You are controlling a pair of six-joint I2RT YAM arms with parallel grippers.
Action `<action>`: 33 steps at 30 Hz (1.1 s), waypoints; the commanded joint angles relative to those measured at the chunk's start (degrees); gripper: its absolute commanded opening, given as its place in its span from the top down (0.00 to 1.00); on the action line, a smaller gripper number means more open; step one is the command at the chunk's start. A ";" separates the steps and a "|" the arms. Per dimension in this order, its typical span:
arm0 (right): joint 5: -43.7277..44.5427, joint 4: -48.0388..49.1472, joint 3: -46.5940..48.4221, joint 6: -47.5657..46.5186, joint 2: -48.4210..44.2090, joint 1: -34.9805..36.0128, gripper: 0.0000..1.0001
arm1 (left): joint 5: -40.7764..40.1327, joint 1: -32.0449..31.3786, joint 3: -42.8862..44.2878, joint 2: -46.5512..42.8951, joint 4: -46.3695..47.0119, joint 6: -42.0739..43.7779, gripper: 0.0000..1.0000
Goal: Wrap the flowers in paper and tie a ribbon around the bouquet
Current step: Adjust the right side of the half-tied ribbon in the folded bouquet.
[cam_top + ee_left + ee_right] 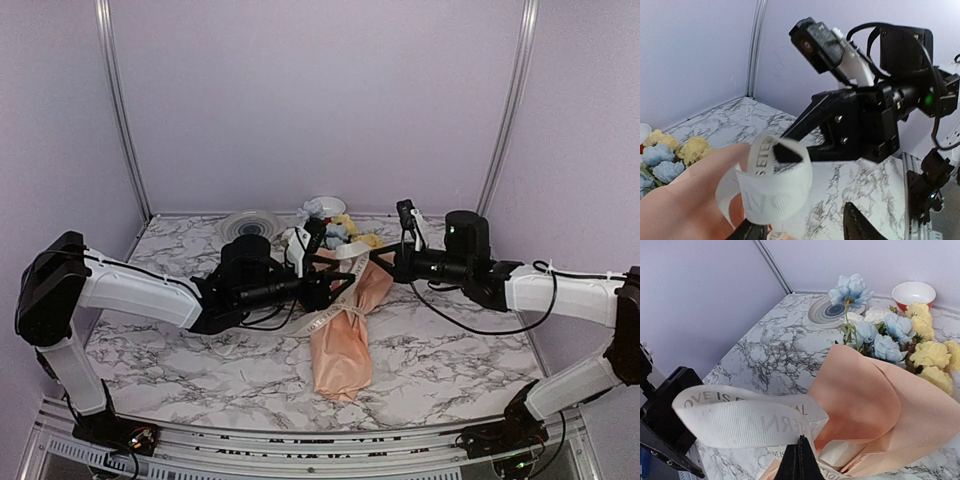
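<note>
Cream ribbon (750, 422) loop is pinched in the closed right gripper (800, 452), held over the peach-paper bouquet (343, 340) lying on the marble table (200, 370), probably to shape the bow. Jaws of the left gripper (800, 220) stand apart near the loop, gripping nothing.

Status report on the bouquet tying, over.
Left gripper open beside the ribbon. Right gripper shut on the ribbon loop. Bouquet lying flat, ribbon round its middle. Plate and bowl behind, out of the way.
</note>
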 commanded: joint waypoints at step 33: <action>10.72 -24.04 14.80 -4.68 -4.67 -8.40 1.00 | -23.28 16.32 -20.83 -9.42 -47.25 -10.45 1.00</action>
